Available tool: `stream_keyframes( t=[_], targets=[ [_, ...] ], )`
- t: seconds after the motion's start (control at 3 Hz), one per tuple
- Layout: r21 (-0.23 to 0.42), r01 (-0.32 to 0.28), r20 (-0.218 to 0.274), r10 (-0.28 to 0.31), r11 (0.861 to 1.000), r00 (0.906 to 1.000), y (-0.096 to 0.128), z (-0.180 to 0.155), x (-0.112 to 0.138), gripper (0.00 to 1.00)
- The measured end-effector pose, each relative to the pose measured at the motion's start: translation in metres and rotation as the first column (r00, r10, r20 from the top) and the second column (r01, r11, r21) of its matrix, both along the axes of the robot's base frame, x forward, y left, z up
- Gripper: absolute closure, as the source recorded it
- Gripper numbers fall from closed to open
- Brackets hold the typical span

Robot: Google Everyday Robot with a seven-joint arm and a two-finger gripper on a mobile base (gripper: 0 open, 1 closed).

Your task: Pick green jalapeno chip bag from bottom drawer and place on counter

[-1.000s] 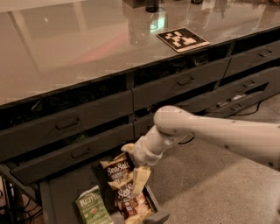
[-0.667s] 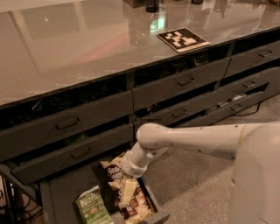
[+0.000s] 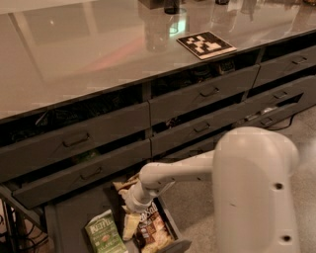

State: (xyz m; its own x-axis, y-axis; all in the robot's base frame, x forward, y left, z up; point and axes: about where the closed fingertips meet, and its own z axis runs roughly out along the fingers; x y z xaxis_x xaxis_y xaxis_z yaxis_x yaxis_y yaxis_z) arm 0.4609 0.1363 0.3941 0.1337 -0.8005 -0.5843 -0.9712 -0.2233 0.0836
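The green jalapeno chip bag lies flat in the open bottom drawer, at its left front, with white "Kettle" lettering showing. My gripper hangs down inside the drawer just right of the green bag, over the edge of the dark brown-and-tan Sea Salt bags. It holds nothing that I can see. The arm reaches in from the right. The glossy grey-beige counter stretches above, with the black-and-white marker tile at its right.
Shallower dark-grey drawers with bar handles stack above the open drawer, some slightly ajar. The robot's large white arm housing fills the lower right. Dark bottles stand at the counter's far edge. Cables hang at the lower left.
The arm has swung left and lower, and its housing now fills the right foreground. The gripper has shifted left in the drawer, closer to the green bag. The bags have not moved.
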Motion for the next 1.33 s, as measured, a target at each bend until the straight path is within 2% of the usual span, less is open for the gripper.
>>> stream_keyframes(
  t=[0.33, 0.67, 1.0, 1.33],
  targets=[
    [0.002, 0.044, 0.021, -0.044, 0.999, 0.9988, 0.013, -0.037, 0.010, 0.00],
    [0.037, 0.053, -0.003, -0.053, 0.998, 0.9986, 0.037, -0.069, 0.008, 0.00],
    [0.066, 0.060, -0.068, -0.056, 0.996, 0.9961, 0.060, -0.103, 0.003, 0.00],
    [0.066, 0.060, -0.068, -0.055, 0.996, 0.9961, 0.060, -0.103, 0.003, 0.00]
  ],
)
